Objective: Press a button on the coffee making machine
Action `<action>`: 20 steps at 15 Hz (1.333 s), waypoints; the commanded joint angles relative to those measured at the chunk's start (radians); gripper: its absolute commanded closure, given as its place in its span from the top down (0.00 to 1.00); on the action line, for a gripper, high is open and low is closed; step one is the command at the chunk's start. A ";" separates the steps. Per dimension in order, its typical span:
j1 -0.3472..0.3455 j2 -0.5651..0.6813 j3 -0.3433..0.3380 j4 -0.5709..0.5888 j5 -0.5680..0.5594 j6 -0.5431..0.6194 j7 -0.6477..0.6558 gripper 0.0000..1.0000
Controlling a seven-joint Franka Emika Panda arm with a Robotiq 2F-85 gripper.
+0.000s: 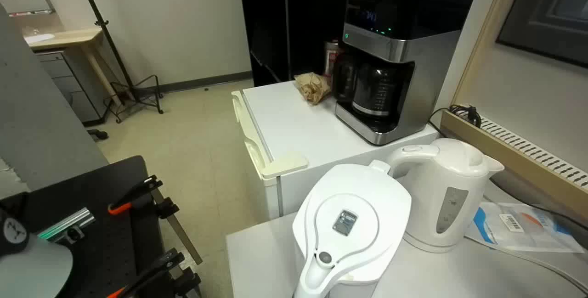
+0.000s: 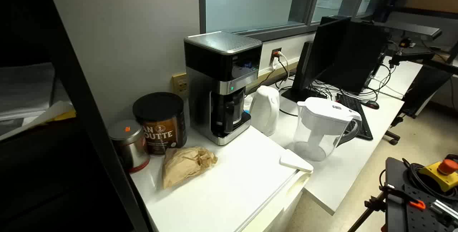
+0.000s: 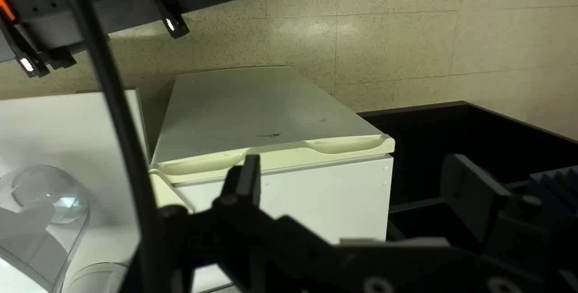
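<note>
Silver-sided, one coffee maker [image 1: 406,52] holds one carafe [image 1: 374,87]; one pincer [image 3: 353,164] has two fingers [image 3: 467,187] apart.

The coffee maker [image 1: 409,52] is black and silver, the kettle [image 1: 429,197] white, the bag [image 2: 188,164] brown.

Your wrist view's dim: soft glare on the floor [image 3: 397,44] at 12 o'clock, shadow beside the fridge [image 3: 275,119] at 9, gripper [image 3: 354,171] near-black and out of focus. In both exterior views you get a bright white fridge top [image 2: 225,185], a near-black shelf [image 2: 82,99], and coffee maker [image 1: 404,54] digits [image 1: 370,15] smeared blue at 1.
</note>
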State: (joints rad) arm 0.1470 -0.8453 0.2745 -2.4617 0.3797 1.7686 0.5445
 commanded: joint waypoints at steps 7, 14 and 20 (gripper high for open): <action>-0.027 -0.001 0.015 0.001 0.003 0.002 -0.011 1.00; -0.109 0.065 0.030 -0.001 -0.170 0.054 -0.055 1.00; -0.171 0.192 0.037 -0.009 -0.436 0.197 -0.096 0.63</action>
State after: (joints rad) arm 0.0073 -0.7245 0.2995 -2.4812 0.0439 1.9002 0.4710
